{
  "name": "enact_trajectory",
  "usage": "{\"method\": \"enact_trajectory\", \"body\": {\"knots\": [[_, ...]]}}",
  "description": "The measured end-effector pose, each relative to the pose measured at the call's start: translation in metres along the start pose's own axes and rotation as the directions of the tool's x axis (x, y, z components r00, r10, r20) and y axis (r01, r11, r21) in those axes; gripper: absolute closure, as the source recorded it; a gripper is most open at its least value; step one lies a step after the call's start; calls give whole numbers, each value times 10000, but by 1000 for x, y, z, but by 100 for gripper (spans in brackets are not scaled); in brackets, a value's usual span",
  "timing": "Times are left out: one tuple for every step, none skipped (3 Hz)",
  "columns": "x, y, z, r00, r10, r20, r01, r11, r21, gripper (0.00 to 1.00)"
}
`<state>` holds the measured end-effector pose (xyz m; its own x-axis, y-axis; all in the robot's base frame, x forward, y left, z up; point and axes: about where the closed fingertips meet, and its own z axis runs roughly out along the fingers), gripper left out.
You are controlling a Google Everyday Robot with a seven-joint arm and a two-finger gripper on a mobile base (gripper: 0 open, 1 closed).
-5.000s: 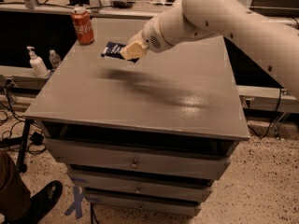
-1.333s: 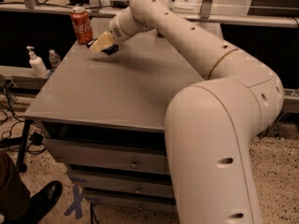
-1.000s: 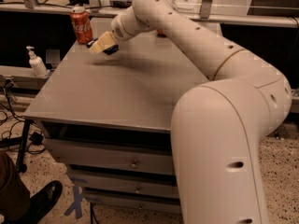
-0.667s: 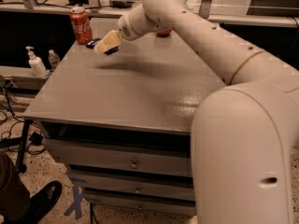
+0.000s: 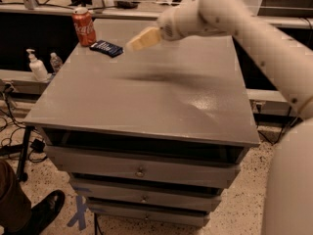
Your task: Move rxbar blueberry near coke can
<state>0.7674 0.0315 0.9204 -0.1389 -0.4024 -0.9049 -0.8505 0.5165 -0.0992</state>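
Arm (image 5: 234,18) reached over the grey table (image 5: 146,111), its gripper (image 5: 143,38) hanging above the surface and gripping nothing visible; whether it was open or closed could not be told. The rxbar blueberry (image 5: 106,48) lay flat at the coke can's (image 5: 83,27) four o'clock, just beside it, with the gripper at the bar's three o'clock.

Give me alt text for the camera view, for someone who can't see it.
A dark blue rxbar blueberry lies flat on a grey table, close beside an upright red coke can. The robot's gripper hovers above the table nearby, apart from the bar.
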Motion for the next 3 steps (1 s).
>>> {"method": "enact_trajectory", "body": {"knots": [[1,-27,-55,9981,-453,419,441,9986,294,0],[-13,-43,-98,9909,-1239,530,1220,9918,375,0],[-21,-44,-106,9881,-1420,587,1402,9896,322,0]]}}
